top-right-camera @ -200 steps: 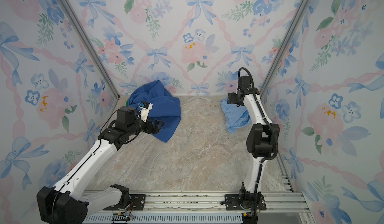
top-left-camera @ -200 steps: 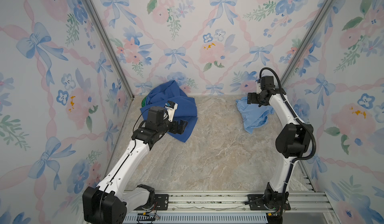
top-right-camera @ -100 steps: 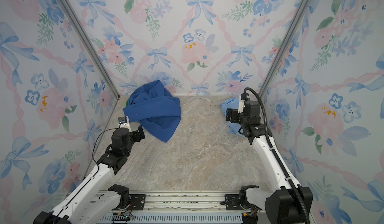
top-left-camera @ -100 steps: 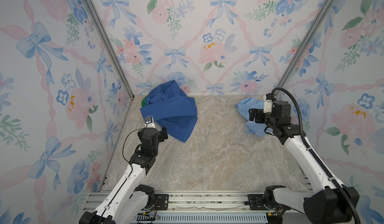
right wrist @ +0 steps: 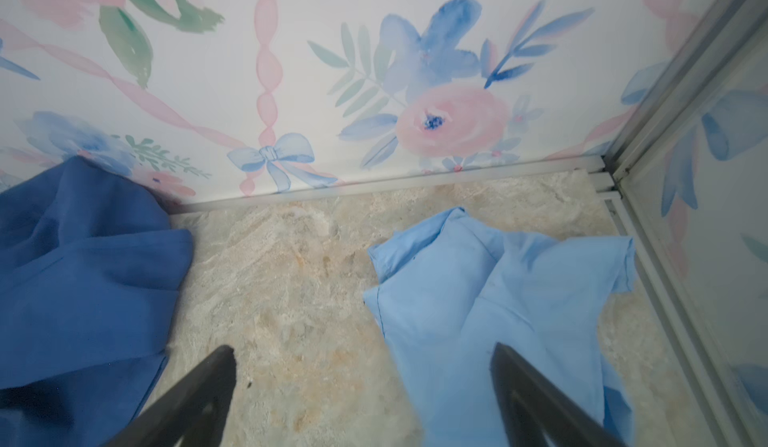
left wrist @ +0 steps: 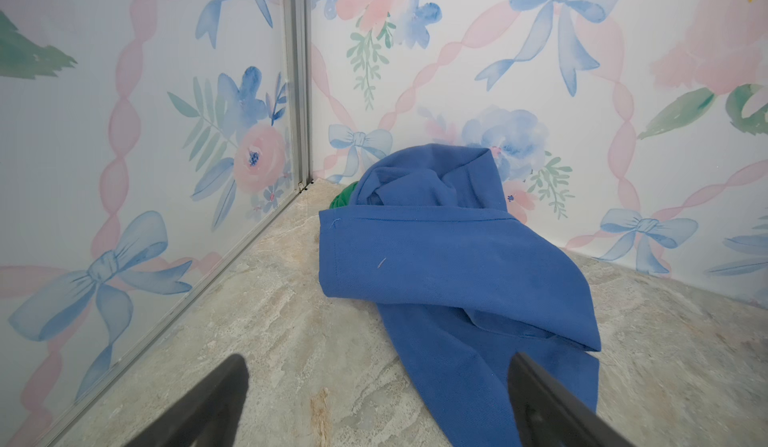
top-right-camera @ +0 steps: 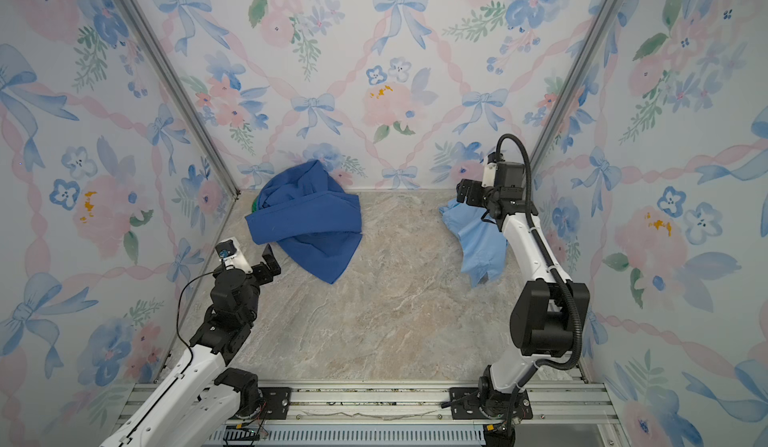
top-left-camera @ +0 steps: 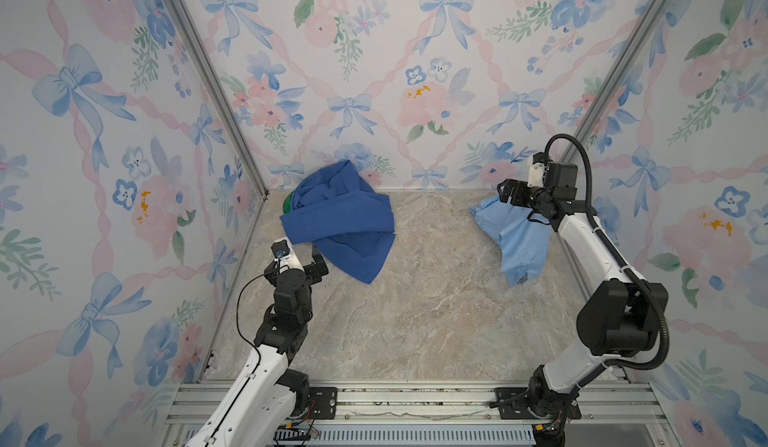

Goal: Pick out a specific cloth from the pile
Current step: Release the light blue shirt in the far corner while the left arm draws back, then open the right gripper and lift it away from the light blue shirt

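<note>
right end effector (top-left-camera: 506, 195) back over wall-to-front cloth (top-left-camera: 519, 241), left (top-left-camera: 303, 259) off pile (top-left-camera: 340, 220), both released

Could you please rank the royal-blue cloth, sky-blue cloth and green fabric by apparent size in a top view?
Largest: royal-blue cloth.
Then: sky-blue cloth, partly behind the right arm.
Smallest: green fabric, only a sliver showing.

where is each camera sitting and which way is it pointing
Top views: high at the front, looking down at the whole table; both arms show, left hand by the pile, right hand near the cloth.
Left wrist: low behind the left hand, facing the pile in the back corner; two open fingers show.
Right wrist: behind the right hand, looking down at the cloth; two fingers show.
Shared: both wrist views catch the pile.
</note>
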Robot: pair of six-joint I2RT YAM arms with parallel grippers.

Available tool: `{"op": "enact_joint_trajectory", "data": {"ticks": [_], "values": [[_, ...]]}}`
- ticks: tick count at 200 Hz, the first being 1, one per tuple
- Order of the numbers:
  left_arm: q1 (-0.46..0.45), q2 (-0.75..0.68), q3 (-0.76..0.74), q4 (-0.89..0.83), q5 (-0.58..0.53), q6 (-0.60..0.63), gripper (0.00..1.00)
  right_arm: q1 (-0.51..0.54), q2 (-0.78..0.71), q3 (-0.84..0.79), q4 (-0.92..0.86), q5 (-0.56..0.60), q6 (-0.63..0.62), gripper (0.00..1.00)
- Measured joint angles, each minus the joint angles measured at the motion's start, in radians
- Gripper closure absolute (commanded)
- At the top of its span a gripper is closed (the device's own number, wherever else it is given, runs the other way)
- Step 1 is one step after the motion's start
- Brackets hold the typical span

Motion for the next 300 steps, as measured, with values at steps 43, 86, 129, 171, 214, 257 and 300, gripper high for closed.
{"op": "enact_joint_trajectory", "data": {"ticks": [43, 86, 129, 171, 214, 257, 300], "values": [[0.0, 0.014, 0.0, -0.002, 0.007, 0.0, 0.02, -0.008, 0.061, 0.159, 0.034, -0.034, -0.001, 1.0], [0.0, 0.027, 0.005, -0.013, 0.024, 0.0, 0.02, -0.043, 0.272, -0.016, 0.18, -0.116, 0.037, 1.0], [0.0, 0.006, 0.006, -0.022, 0.027, 0.0, 0.02, -0.004, 0.34, -0.055, 0.081, 0.053, -0.061, 1.0], [0.0, 0.006, 0.006, -0.026, 0.039, 0.0, 0.02, 0.033, 0.266, 0.056, 0.068, 0.151, -0.117, 0.89], [0.0, 0.007, 0.006, -0.027, 0.06, 0.0, 0.02, 0.013, 0.201, 0.096, -0.03, 0.13, -0.127, 0.19], [0.0, 0.005, 0.006, -0.029, 0.076, 0.0, 0.02, 0.162, -0.026, -0.184, -0.162, 0.125, -0.117, 0.12], [0.0, 0.009, 0.006, -0.028, 0.098, -0.002, 0.02, 0.37, -0.185, -0.618, -0.164, 0.064, 0.06, 0.22]]}}
